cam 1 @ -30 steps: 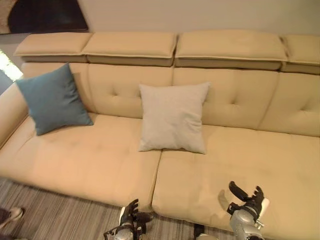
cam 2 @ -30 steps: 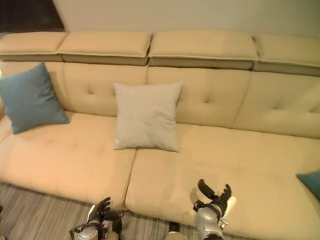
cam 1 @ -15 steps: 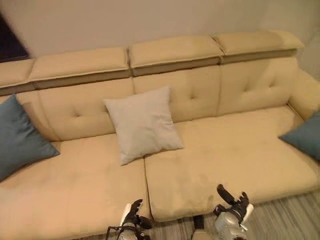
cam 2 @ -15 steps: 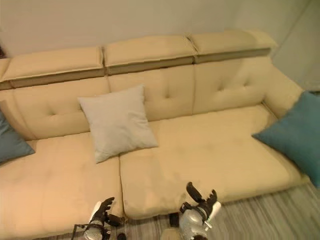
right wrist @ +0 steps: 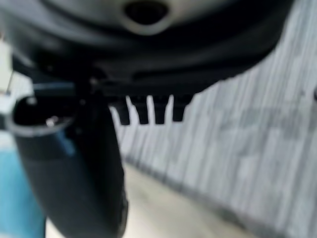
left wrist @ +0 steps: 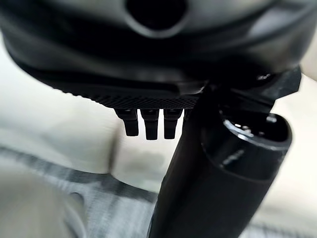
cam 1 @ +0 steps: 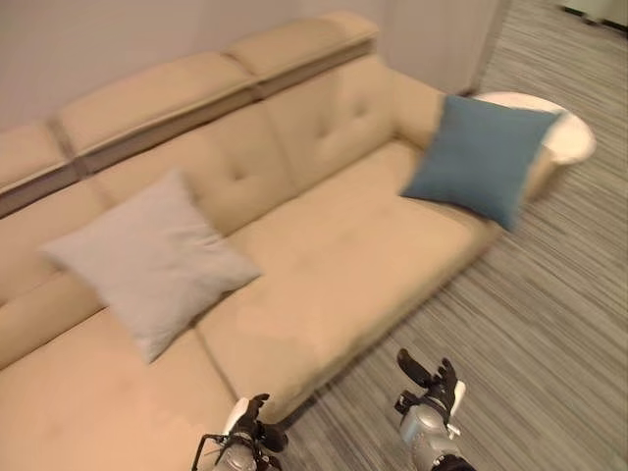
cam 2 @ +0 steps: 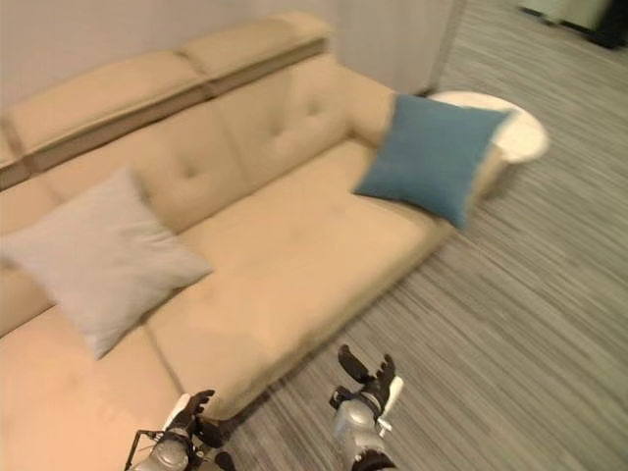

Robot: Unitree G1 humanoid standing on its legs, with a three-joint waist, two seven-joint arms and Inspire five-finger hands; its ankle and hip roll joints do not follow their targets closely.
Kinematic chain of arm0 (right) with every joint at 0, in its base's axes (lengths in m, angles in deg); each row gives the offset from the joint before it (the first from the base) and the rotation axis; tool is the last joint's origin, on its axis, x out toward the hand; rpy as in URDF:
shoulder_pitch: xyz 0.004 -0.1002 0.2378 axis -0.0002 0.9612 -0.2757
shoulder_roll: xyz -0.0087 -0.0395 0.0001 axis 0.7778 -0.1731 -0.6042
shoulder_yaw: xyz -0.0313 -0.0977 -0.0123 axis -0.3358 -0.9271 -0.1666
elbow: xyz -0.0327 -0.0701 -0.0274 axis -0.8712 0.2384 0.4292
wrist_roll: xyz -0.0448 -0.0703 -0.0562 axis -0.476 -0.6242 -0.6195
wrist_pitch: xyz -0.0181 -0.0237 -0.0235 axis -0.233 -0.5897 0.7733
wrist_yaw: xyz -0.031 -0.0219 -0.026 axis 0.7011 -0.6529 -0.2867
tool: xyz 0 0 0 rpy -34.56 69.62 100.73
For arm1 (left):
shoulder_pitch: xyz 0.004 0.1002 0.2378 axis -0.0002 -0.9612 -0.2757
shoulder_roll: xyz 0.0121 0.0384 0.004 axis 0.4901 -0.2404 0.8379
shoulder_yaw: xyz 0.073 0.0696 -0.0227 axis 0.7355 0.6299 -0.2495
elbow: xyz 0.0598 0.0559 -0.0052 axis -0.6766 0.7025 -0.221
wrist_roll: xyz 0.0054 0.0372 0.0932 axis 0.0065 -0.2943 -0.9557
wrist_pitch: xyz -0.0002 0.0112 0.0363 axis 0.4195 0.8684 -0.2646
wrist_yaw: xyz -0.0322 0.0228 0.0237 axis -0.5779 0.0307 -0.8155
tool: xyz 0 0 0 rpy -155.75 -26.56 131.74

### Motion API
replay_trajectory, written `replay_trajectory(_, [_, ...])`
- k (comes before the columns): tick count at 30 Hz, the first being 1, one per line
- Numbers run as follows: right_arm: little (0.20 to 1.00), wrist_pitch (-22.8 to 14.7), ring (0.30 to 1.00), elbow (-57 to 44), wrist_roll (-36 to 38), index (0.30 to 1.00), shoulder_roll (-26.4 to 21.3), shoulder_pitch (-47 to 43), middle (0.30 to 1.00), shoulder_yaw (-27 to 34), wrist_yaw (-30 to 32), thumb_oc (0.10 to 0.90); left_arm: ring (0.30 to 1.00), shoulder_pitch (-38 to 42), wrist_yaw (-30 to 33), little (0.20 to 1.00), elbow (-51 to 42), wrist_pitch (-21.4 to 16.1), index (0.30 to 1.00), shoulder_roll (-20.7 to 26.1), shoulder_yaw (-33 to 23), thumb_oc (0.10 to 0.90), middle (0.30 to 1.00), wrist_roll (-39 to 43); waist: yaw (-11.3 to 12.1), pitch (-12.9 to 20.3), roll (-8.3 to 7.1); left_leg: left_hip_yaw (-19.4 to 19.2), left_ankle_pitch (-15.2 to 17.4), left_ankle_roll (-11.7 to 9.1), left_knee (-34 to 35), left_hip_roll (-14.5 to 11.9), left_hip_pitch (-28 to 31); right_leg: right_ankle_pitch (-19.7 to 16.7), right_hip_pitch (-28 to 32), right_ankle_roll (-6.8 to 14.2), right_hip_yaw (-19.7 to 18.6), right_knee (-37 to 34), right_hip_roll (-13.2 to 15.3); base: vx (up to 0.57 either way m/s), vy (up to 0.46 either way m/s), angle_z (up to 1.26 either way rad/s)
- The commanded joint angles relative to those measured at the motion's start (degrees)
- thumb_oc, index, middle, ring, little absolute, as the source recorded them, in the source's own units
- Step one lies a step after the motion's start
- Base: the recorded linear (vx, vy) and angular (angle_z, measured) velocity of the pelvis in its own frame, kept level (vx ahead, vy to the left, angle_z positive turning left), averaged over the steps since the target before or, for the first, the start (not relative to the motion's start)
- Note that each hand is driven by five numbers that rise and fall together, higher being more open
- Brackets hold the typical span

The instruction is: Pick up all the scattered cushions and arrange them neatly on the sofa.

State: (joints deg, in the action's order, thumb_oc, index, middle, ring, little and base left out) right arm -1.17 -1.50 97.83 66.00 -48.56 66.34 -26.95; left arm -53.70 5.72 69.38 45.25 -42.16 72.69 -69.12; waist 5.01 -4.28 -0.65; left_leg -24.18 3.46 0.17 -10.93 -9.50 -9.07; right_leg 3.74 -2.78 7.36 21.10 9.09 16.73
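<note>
Currently, a grey cushion (cam 1: 147, 260) is seen leaning against the backrest of the beige sofa (cam 1: 324, 255), while a blue cushion (cam 1: 481, 157) is propped at the sofa's far armrest, well apart from it. Both the left hand (cam 1: 257, 424) and the right hand (cam 1: 432, 385) are held low near the sofa's front edge over the striped carpet (cam 1: 549, 324), fingers spread apart and nothing grasped.

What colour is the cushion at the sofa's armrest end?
Teal blue cushion, clearest in the left eye view.

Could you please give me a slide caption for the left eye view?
Beige sofa holding a grey cushion and a blue cushion, both hands empty.
</note>
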Motion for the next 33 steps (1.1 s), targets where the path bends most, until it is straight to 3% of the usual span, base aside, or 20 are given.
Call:
replay_trajectory(1, [0.9,-2.2,0.9,-2.0,-6.1,0.9,-4.1,-3.9,0.9,-0.3,-0.7,0.8,0.9,3.4,0.2,0.9,3.6,-1.7,0.9,-1.0,1.6,0.8,0.9,-4.3,0.2,-2.0,0.32,1.2,3.8,-2.8,-1.2,-1.0,1.6,2.6,6.9,1.4,-0.4,-2.1,-1.4,0.05,-0.435,-0.36])
replay_trajectory(4, [0.9,-1.8,0.9,-2.4,-7.2,0.9,-5.4,-2.7,0.9,-0.7,-2.2,0.8,0.9,3.4,-0.5,0.9,3.7,-2.3,0.9,-0.1,1.4,0.8,0.9,-4.8,-1.0,-2.8,0.87,1.4,2.3,-4.1,-1.4,-3.3,2.1,3.6,7.1,-0.1,-0.5,-2.9,-3.9,0.04,-0.373,-0.02])
replay_trajectory(5, [0.9,-2.0,0.9,-3.9,-7.5,0.9,-6.1,-2.2,0.9,-1.6,-4.2,0.8,0.9,3.4,-1.2,0.9,3.0,-3.0,0.9,1.0,0.7,0.8,0.9,-4.0,-1.5,-4.1,1.26,3.2,-1.3,-5.3,-3.2,-6.3,2.6,4.5,8.2,-2.3,-2.3,-4.0,-7.4,0.06,-0.392,-0.08])
replay_trajectory(7, [0.9,-2.2,0.9,-4.8,-7.4,0.9,-6.4,-2.1,0.9,-3.0,-5.0,0.8,0.9,3.6,-1.3,0.9,2.5,-2.9,0.9,0.8,1.1,0.8,0.9,-3.2,-0.7,-6.1,1.57,10.5,-4.0,-5.0,-7.7,-6.6,1.0,5.1,8.7,-4.3,-5.1,-3.9,-9.7,0.01,-0.413,-0.4])
replay_trajectory(8, [0.9,-2.8,0.9,-5.9,-7.0,0.9,-6.2,-2.3,0.9,-3.7,-5.0,0.8,0.9,3.7,-0.9,0.9,2.7,-3.0,0.9,0.5,1.7,0.8,0.9,-3.3,0.0,-7.3,1.28,16.3,-6.6,-4.6,-11.1,-4.8,-1.5,4.1,7.6,-5.5,-6.0,-3.4,-10.3,-0.04,-0.302,-0.65])
replay_trajectory(10, [0.9,-3.6,0.9,-7.0,-6.2,0.9,-5.5,-2.4,0.9,-4.9,-5.0,0.8,0.9,3.8,-1.3,0.9,2.3,-2.6,0.9,-0.8,3.0,0.8,0.9,-4.1,1.6,-7.8,0.44,26.6,-0.9,-2.8,-13.0,5.3,-3.1,4.6,6.7,-5.4,-10.0,-3.6,-11.3,0.09,-0.248,-0.75])
replay_trajectory(11, [0.9,-4.8,0.9,-7.3,-4.4,0.9,-5.2,-2.3,0.9,-5.3,-5.8,0.8,0.9,3.7,-1.3,0.9,2.1,-2.8,0.9,-1.2,4.1,0.8,0.9,-4.7,2.7,-7.9,0.02,29.0,2.2,-2.4,-12.5,9.9,-4.8,4.5,7.4,-4.9,-11.5,-5.0,-11.8,0.21,-0.243,-1.06])
replay_trajectory(13, [0.9,-5.7,0.9,-7.0,-2.5,0.9,-3.8,-1.8,0.9,-6.1,-6.3,0.8,0.9,3.1,-1.4,0.9,1.9,-2.9,0.9,-1.6,4.7,0.8,0.9,-5.1,3.1,-7.0,-0.04,25.6,2.4,-1.3,-6.1,12.1,-6.1,4.5,8.5,-4.1,-11.4,-8.2,-12.8,0.23,-0.18,-0.81])
replay_trajectory(16, [0.9,-7.3,0.9,-7.3,0.7,0.9,-1.6,-3.5,0.9,-7.7,-6.5,0.8,0.9,2.8,-1.7,0.9,2.5,-1.2,0.9,-2.5,3.6,0.8,0.9,-5.4,5.9,-5.0,1.28,20.5,-7.1,-2.4,3.4,16.8,-12.0,5.2,11.1,-3.7,-13.4,-11.5,-16.5,0.36,-0.05,-0.33])
replay_trajectory(17, [0.9,-7.2,0.9,-7.6,3.3,0.9,0.2,-3.4,0.9,-8.7,-9.5,0.8,0.9,1.7,-2.3,0.9,3.0,-0.5,0.9,-2.4,2.2,0.8,0.9,-5.1,6.8,-3.8,1.98,22.1,-6.3,-0.2,8.3,17.1,-8.0,7.1,12.0,-3.4,-15.8,-10.0,-17.2,0.38,0.024,-0.48])
replay_trajectory(19, [0.9,-6.8,0.9,-7.8,5.2,0.9,1.0,-3.1,0.9,-9.0,-11.1,0.8,0.9,0.9,-1.7,0.9,3.1,-0.4,0.9,-1.9,1.9,0.8,0.9,-5.4,6.8,-3.0,1.1,23.3,-6.1,1.3,8.3,18.4,-6.4,7.6,12.4,-2.8,-15.5,-8.0,-16.4,0.35,0.049,-1.05])
replay_trajectory(21, [0.9,-6.7,0.9,-7.4,6.0,0.9,3.4,-2.5,0.9,-10.0,-11.5,0.8,0.9,0.3,-1.7,0.9,3.0,-0.3,0.9,-1.1,2.4,0.8,0.9,-6.1,6.2,-2.7,0.27,22.0,-4.5,2.9,7.2,17.7,-3.8,6.1,9.0,-0.1,-13.9,3.5,-14.3,0.29,0.047,-0.78])
replay_trajectory(23, [0.9,-6.0,0.9,-7.2,5.5,0.9,4.0,-2.4,0.9,-10.3,-12.2,0.8,0.9,0.5,-1.9,0.9,2.6,-0.2,0.9,-1.2,1.7,0.8,0.9,-5.6,5.2,-3.3,1.43,20.6,-2.2,3.8,7.0,15.4,-0.5,1.9,3.6,3.3,-9.0,16.5,-9.1,0.16,0.053,-0.24])
replay_trajectory(25, [0.9,-5.6,0.9,-6.8,4.5,0.9,4.8,-1.7,0.9,-10.4,-11.7,0.8,0.9,1.4,-1.2,0.9,2.5,-0.1,0.9,-1.1,2.2,0.8,0.9,-5.7,3.8,-3.6,2.85,20.7,-0.8,4.1,7.1,14.2,2.1,-0.4,1.0,3.3,-3.6,22.4,-3.3,0.19,0.046,-0.23])
replay_trajectory(26, [0.9,-5.0,0.9,-5.8,3.3,0.9,4.5,-0.5,0.9,-9.1,-10.8,0.8,0.9,3.3,-0.7,0.9,2.2,0.1,0.9,-1.3,1.8,0.8,0.9,-4.8,2.5,-3.8,3.45,21.2,0.8,3.8,6.9,13.5,3.7,-0.2,0.7,1.8,-1.3,18.5,0.7,0.17,-0.044,-0.07])
replay_trajectory(27, [0.9,-4.9,0.9,-5.4,3.4,0.9,4.0,0.1,0.9,-8.2,-11.1,0.8,0.9,4.0,-0.7,0.9,2.1,-0.2,0.9,-1.3,1.9,0.8,0.9,-4.0,2.0,-4.4,3.7,22.1,1.4,3.6,6.4,13.6,4.1,-0.4,-0.4,1.5,-2.2,17.2,1.2,0.11,-0.067,0.19])
replay_trajectory(28, [0.9,-4.9,0.9,-5.4,3.4,0.9,4.0,0.0,0.9,-8.2,-11.1,0.8,0.9,4.1,-0.7,0.9,2.1,-0.2,0.9,-1.3,1.9,0.8,0.9,-4.0,1.9,-4.2,3.83,22.2,1.3,3.6,6.5,13.5,3.8,-0.7,-0.4,1.4,-2.0,16.9,1.0,0.07,-0.078,0.27])
replay_trajectory(30, [0.9,-5.1,0.9,-3.7,4.2,0.9,3.1,1.2,0.9,-5.8,-10.7,0.8,0.9,4.8,-0.6,0.9,2.0,-0.4,0.9,-1.5,2.7,0.8,0.9,-3.8,0.5,-4.5,3.61,24.6,2.3,3.2,4.9,14.4,4.4,0.0,-2.4,1.3,-8.7,10.6,-1.5,0.09,-0.101,0.6])
replay_trajectory(31, [0.9,11.0,0.9,15.7,1.2,0.9,0.6,9.0,0.9,-4.5,-31.2,0.8,0.9,-1.7,-0.4,0.9,15.0,7.8,0.9,1.0,-6.9,0.8,0.9,-9.6,-3.9,0.8,1.16,-15.0,-1.0,-0.8,7.5,1.3,5.8,2.9,10.4,-3.7,12.2,-12.5,-7.4,0.04,-0.054,0.55])
replay_trajectory(33, [0.9,10.1,0.9,16.4,-1.6,0.9,0.9,10.0,0.9,-5.1,-30.0,0.8,0.9,-0.1,-0.8,0.9,13.0,6.7,0.9,1.7,-7.7,0.8,0.9,-7.7,-4.8,0.8,1.11,-14.3,-2.4,-1.6,9.0,1.0,6.2,3.3,10.9,-4.1,12.1,-13.2,-8.6,-0.04,-0.205,0.89])
